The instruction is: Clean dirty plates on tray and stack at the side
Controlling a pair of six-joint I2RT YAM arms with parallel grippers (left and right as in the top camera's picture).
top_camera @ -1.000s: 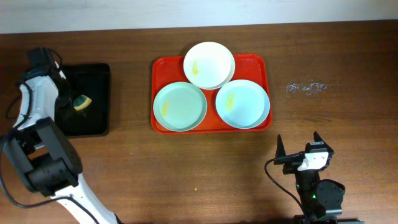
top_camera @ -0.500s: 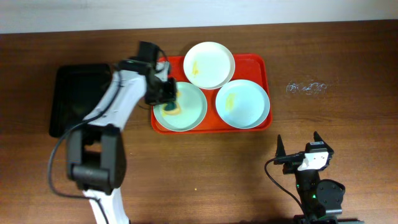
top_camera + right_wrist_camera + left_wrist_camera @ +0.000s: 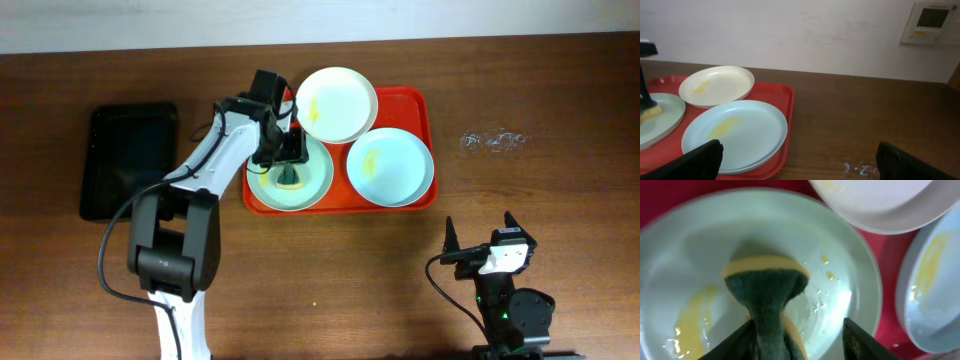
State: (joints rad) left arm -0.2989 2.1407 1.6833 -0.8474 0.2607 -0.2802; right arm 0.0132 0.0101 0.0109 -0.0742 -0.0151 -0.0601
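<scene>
The red tray [image 3: 412, 100] holds three plates. The pale green plate [image 3: 312, 186] at its front left has yellow smears [image 3: 695, 315] and a yellow-and-green sponge [image 3: 765, 292] standing in it. My left gripper [image 3: 289, 160] hangs over this plate, open. The sponge leans on its left finger [image 3: 737, 342], and a gap separates it from the right finger [image 3: 862, 340]. The white plate [image 3: 336, 104] sits at the back and the pale blue plate [image 3: 390, 166] at the front right; both carry yellow smears. My right gripper [image 3: 482, 238] stands open and empty near the table's front edge.
A black tray [image 3: 128, 160] lies left of the red tray. A whitish smudge [image 3: 492, 141] marks the table to the right of the red tray. The white plate's rim overlaps both other plates. A wall [image 3: 790, 35] runs behind the table.
My left arm carried the sponge from the black tray to the pale green plate. Its jaws have now opened off the sponge. The right arm has not moved.
</scene>
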